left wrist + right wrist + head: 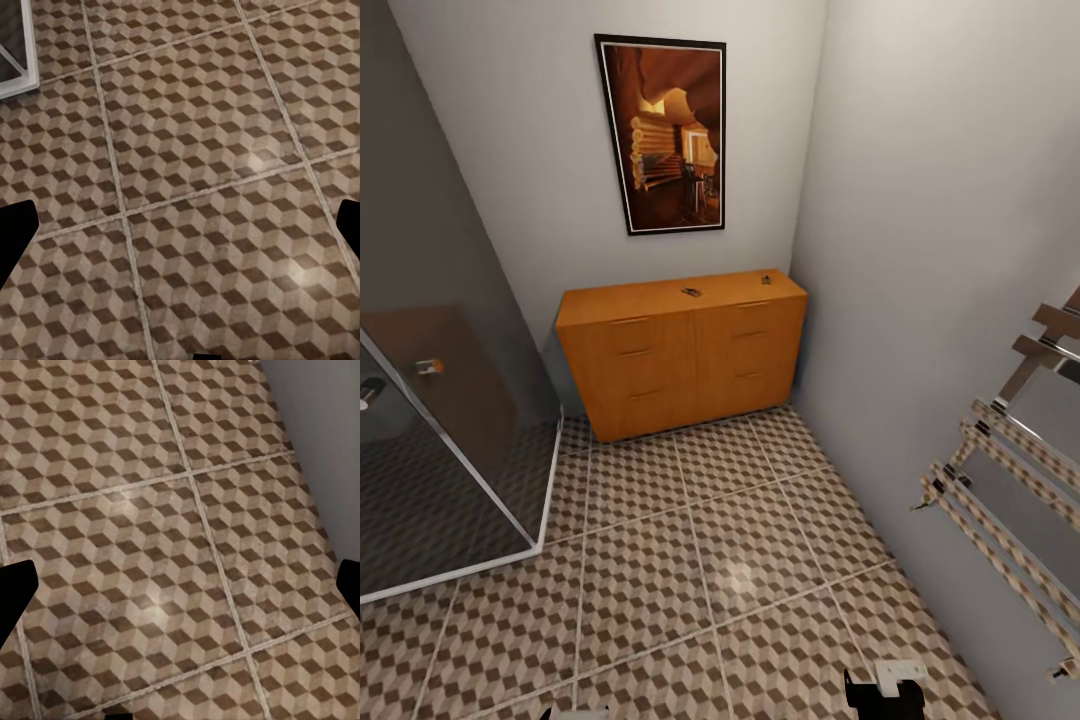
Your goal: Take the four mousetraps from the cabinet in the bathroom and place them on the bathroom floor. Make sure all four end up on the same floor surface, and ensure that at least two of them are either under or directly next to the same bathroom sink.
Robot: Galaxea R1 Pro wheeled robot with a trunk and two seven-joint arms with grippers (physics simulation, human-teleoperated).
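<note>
At the bottom edge of the head view, the right gripper (884,690) shows as a black block with a white bracket on top, cut off by the frame, so I cannot tell there how its jaws stand. In the right wrist view the two black fingertips (15,596) sit at opposite edges of the picture, spread wide with only tile between them. The left gripper (180,240) reads the same way in the left wrist view: dark tips far apart at the picture's sides, holding nothing.

Beneath both lies the bathroom floor (690,580), large square tiles printed with a small brown, beige and white cube pattern, split by pale grout lines, with a soft glossy sheen in places. To the robot's left a dark glass shower screen (450,430) rises from a white kerb; fittings behind the tint are hard to make out. To the right, a chrome towel rail (1010,470) mirrors the tile pattern and runs out of frame.

Farther off, against the back wall, stands the cabinet (685,350), a low orange-brown wooden sideboard with smooth drawer fronts and slim bar handles. On its top rest two small dark objects, one near the middle (691,292) and one toward the right rear corner (767,277); possibly mousetraps, though too small to be sure. Above hangs a black-framed picture (665,135) in warm brown tones.
</note>
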